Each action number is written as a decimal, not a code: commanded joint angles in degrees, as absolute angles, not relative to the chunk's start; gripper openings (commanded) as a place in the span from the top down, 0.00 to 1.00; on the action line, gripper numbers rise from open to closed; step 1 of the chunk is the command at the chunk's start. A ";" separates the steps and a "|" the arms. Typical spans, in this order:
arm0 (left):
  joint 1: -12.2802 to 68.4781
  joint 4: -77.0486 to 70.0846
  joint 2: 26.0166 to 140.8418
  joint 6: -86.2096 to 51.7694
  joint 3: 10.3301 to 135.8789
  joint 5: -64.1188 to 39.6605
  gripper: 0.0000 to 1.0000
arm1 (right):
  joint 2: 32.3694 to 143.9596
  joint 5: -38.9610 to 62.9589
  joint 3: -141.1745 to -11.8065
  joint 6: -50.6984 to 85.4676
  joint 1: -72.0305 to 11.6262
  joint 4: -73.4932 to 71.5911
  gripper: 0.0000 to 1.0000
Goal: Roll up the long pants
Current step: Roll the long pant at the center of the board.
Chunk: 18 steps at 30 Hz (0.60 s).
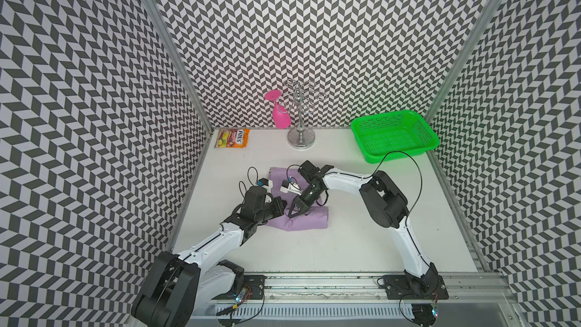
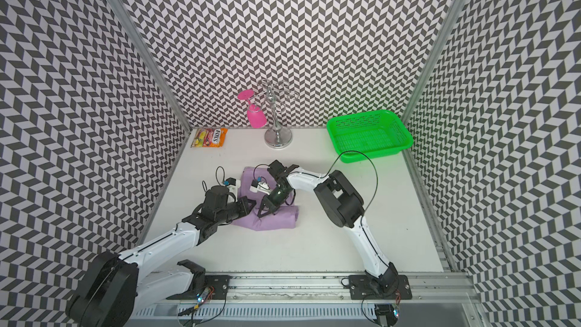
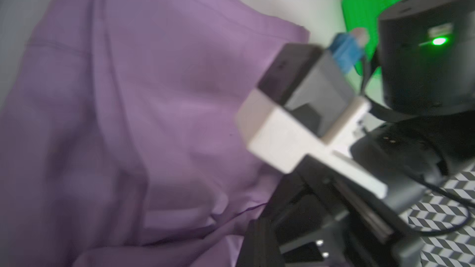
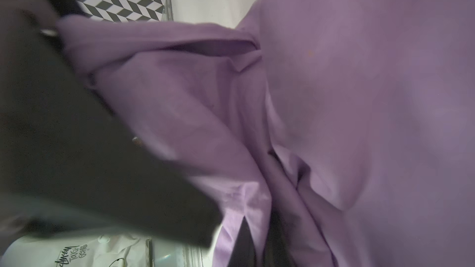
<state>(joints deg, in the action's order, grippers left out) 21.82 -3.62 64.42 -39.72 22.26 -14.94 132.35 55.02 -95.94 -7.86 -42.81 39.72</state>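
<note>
right gripper [image 1: 295, 214] — jaws together — pinches the bunched long pants [image 1: 309, 221].

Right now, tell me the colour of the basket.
The basket is bright green; it shows best in a top view.

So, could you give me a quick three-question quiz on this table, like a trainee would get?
1. True or false: the pink glass hangs upside down from the metal rack.
2. The right gripper is closed on which thing? A) the metal rack B) the purple pants C) the pink glass
3. Fill in: the green basket sits in the far ____ corner of the table, by the robot's own sides.

Key: 1 true; 2 B; 3 right.
</note>
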 commanded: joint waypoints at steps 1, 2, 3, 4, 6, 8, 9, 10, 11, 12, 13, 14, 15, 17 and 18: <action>20.62 -6.71 63.38 -39.55 22.57 -10.27 1.00 | 132.28 54.50 -94.22 -6.38 -41.07 36.94 0.97; 20.57 -6.77 63.44 -39.92 22.34 -8.77 1.00 | 132.28 54.50 -94.13 -6.25 -40.89 36.98 0.94; 20.30 -6.90 63.78 -40.12 22.03 -7.56 1.00 | 132.11 54.65 -93.97 -6.28 -40.87 36.92 0.91; 19.98 -7.22 64.19 -40.09 21.69 -6.80 1.00 | 131.90 54.98 -93.66 -6.28 -40.79 36.73 0.88; 19.80 -9.65 65.21 -40.09 19.95 -5.19 1.00 | 130.99 55.00 -92.57 -5.50 -40.52 35.35 0.84; 19.76 -11.70 66.94 -40.08 18.65 -5.47 1.00 | 130.20 54.13 -91.86 -4.33 -40.28 33.82 0.77; 19.81 -12.61 68.12 -40.08 18.24 -5.70 1.00 | 129.85 53.60 -92.02 -3.70 -40.20 33.30 0.72; 19.80 -13.31 69.24 -40.00 17.85 -5.71 1.00 | 129.37 53.13 -92.24 -3.18 -40.14 32.75 0.70; 19.86 -14.04 70.41 -39.91 17.40 -5.39 1.00 | 128.61 52.64 -92.33 -2.34 -40.08 31.64 0.68; 19.86 -14.80 71.37 -39.62 16.87 -5.04 1.00 | 127.73 52.33 -92.49 -1.46 -40.09 30.65 0.66; 19.75 -15.34 72.16 -39.39 16.50 -4.56 1.00 | 127.05 51.70 -93.05 -1.01 -40.08 30.26 0.63; 19.65 -15.38 73.01 -39.28 16.26 -4.10 1.00 | 126.28 50.35 -94.05 -0.73 -40.05 30.32 0.59; 19.52 -15.22 73.50 -39.08 16.26 -3.81 1.00 | 125.00 47.93 -94.83 -0.54 -39.96 30.28 0.58; 19.23 -15.32 73.87 -39.11 16.02 -3.60 1.00 | 120.71 41.58 -94.42 -0.46 -39.83 28.76 0.56; 19.24 -15.54 73.86 -39.28 15.94 -3.60 1.00 | 117.44 37.39 -93.15 -0.76 -39.90 27.61 0.56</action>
